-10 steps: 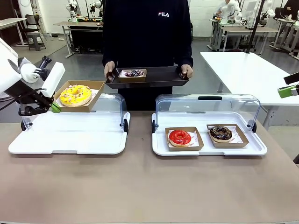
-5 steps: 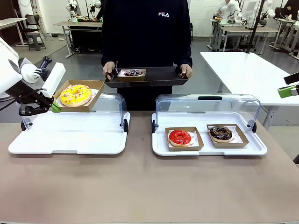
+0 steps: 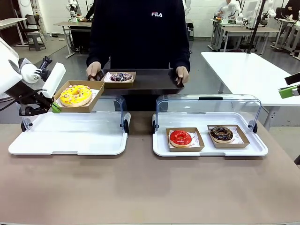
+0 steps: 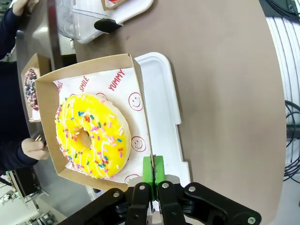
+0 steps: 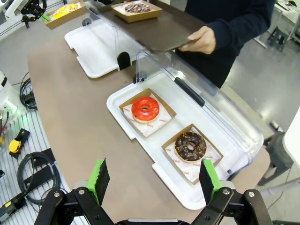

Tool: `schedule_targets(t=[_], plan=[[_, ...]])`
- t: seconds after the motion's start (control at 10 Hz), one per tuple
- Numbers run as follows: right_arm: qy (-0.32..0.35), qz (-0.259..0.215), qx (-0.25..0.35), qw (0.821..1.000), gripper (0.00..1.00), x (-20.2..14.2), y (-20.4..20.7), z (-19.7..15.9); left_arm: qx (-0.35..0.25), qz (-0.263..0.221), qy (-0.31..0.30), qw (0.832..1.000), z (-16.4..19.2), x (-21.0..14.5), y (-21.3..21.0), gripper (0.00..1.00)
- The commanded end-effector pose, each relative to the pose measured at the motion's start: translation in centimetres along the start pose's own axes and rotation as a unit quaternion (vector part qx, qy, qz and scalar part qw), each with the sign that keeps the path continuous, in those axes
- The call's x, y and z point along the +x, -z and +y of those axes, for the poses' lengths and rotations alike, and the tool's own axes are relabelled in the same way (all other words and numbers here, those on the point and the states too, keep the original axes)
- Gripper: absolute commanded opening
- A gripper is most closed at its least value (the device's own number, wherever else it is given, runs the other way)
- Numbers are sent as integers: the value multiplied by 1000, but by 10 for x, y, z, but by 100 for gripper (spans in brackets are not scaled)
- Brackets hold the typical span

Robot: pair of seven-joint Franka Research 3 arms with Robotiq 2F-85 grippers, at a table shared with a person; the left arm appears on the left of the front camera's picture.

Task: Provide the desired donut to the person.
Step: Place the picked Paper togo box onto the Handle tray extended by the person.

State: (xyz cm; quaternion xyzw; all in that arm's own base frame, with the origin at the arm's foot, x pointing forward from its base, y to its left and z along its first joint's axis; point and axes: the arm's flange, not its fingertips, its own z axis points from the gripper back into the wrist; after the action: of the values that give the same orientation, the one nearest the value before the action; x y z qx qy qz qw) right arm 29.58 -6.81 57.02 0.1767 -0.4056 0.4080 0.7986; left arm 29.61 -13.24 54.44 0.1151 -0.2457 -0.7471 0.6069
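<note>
Materials. Yellow donut, glossy icing with coloured sprinkles, in a matt brown cardboard box lined with printed white paper. Red donut, centre right: shiny glaze. White serving trays, smooth plastic; clear glossy plastic lids. Table: matt brown. The person's dark tray: smooth, slight sheen. Sweatshirt: black cloth.

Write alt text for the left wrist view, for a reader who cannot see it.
The left end effector is closed on the edge of a brown cardboard tray holding a yellow sprinkled donut, lifted above a white display tray on the brown table. At the frame's left edge, the person's hand holds a dark tray carrying a chocolate sprinkled donut.
</note>
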Motion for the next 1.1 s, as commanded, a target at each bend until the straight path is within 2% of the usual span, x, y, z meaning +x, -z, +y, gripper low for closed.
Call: schedule_targets(t=[0.0, 1.0], plan=[[-2, -10, 6, 1000, 100, -1, 3, 0, 8, 3, -9, 1000, 2, 3, 2, 0], [-2, -10, 6, 1000, 100, -1, 3, 0, 8, 3, -9, 1000, 2, 3, 2, 0]])
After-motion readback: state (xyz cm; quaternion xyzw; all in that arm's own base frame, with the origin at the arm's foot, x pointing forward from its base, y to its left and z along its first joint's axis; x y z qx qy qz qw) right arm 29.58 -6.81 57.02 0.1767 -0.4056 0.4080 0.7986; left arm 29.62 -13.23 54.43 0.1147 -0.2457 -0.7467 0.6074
